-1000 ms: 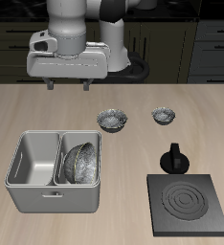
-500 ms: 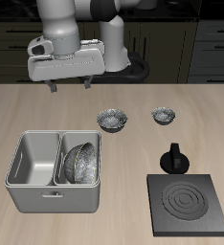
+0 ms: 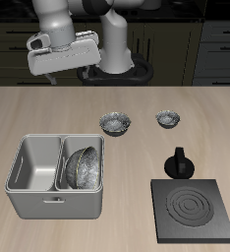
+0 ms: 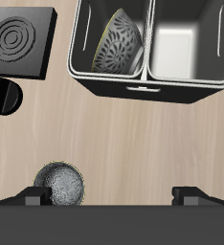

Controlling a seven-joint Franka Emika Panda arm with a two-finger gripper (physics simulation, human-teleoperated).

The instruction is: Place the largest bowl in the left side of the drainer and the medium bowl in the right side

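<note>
Nearest the front edge you have the black stove plate (image 3: 194, 210) and, well apart from it, the drainer (image 3: 28, 202). The largest bowl (image 3: 83, 165) is already in the drainer: it leans on its edge in the compartment nearer the stove plate, and the other compartment holds nothing. Just behind the stove plate stands a small black knob-shaped thing (image 3: 179, 162). Farther back, 2 bowls sit on the table (image 3: 215, 118). The medium bowl (image 3: 117, 123) is close behind the drainer's corner, and the smallest bowl (image 3: 168, 119) is beside it, apart. Nothing stands between the medium bowl and the drainer. Farthest back, your gripper (image 3: 70, 79) hangs high above the table, a little tilted. Its 2 fingers (image 4: 195, 193) are spread wide and hold nothing.
</note>
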